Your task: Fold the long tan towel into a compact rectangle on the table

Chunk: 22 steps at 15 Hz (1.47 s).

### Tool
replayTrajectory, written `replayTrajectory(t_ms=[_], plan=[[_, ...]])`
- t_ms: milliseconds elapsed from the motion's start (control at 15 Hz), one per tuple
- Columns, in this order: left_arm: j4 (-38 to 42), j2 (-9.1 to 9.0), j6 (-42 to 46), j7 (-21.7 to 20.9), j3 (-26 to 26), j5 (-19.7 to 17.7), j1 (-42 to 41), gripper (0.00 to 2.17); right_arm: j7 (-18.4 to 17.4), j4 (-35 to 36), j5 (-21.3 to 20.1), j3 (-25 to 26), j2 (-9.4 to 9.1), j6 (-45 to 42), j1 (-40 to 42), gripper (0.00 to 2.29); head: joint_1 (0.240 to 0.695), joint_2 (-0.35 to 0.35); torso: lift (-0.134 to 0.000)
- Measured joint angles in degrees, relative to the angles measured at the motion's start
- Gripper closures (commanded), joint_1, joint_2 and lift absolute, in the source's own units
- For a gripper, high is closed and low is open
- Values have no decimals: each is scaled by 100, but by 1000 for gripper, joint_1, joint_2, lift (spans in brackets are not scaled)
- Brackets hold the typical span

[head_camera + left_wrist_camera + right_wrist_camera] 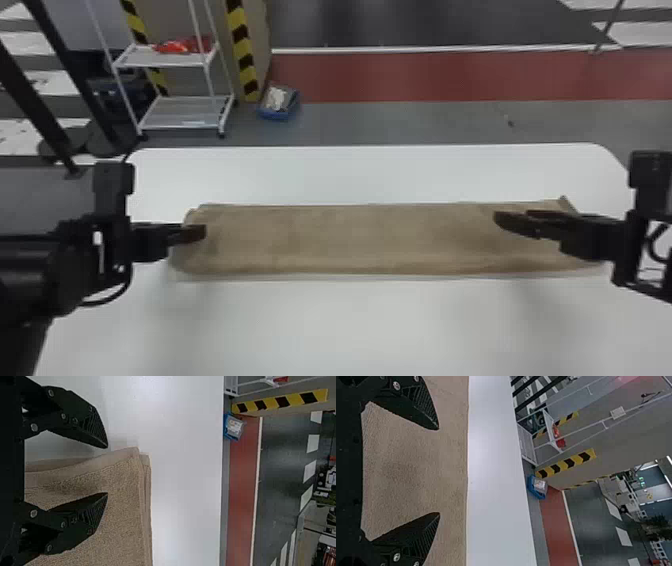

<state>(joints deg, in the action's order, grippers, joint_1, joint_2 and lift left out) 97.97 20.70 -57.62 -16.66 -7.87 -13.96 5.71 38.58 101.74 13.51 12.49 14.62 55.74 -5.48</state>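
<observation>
Left gripper [196, 233]: fingers half open, astride the towel's left edge. Right gripper [509, 219]: fingers wide, over the towel near its right end. Tan towel [350, 240]: long strip, looped pile, layered edge, lying crosswise on bench. Bench [350, 175]: smooth, white, round-cornered; surface extending past the towel's far edge, more broadly nearside.

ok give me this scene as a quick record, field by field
towel: tan, long strip running left to right, layered at its left end, not yet compact
surface: white table
left gripper: at towel's left end, jaws open
right gripper: over towel near its right end, jaws open
held: nothing
behind: white shelf rack
</observation>
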Motion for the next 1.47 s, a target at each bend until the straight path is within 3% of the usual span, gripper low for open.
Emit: replayTrajectory(t_ms=[67,133,600,867,1000,1067,1200,1267,1333,1467], plan=[[-15,7,-6,11,2,4,6,1426,-9,-10,-83,-119,-37,-3,-45,130,695,96,-128],[-20,18,-16,7,5,14,13,1615,-17,-24,-160,-235,-71,-5,-91,130,695,113,-128],[170,-45,-313,-13,16,-192,113,1740,-141,-400,-467,-711,-316,-365,-189,130,695,131,-128],[646,-183,-974,134,22,-493,233,1740,-150,-739,-503,-882,-392,-670,-293,151,695,117,-128],[973,-326,-1714,384,26,-808,405,1744,-149,-1043,-498,-932,-427,-877,-386,218,695,104,-128],[1141,-420,-2042,565,28,-985,481,1791,-148,-1187,-484,-948,-435,-950,-427,309,695,80,-128],[1651,-753,-2481,1059,12,-1463,554,1791,-133,-1468,-453,-1012,-454,-1123,-498,721,695,53,-128],[1820,-896,-2720,1290,-7,-1850,638,1791,-102,-1563,-452,-1050,-458,-1163,-532,1312,695,38,-128],[1872,-963,-2873,1453,-26,-2282,752,1791,-78,-1627,-462,-1077,-459,-1174,-568,1646,695,22,-128],[1788,-1017,-2991,1732,-73,-3287,1054,1791,-62,-1704,-489,-1139,-460,-1159,-621,1754,695,-26,-128]])
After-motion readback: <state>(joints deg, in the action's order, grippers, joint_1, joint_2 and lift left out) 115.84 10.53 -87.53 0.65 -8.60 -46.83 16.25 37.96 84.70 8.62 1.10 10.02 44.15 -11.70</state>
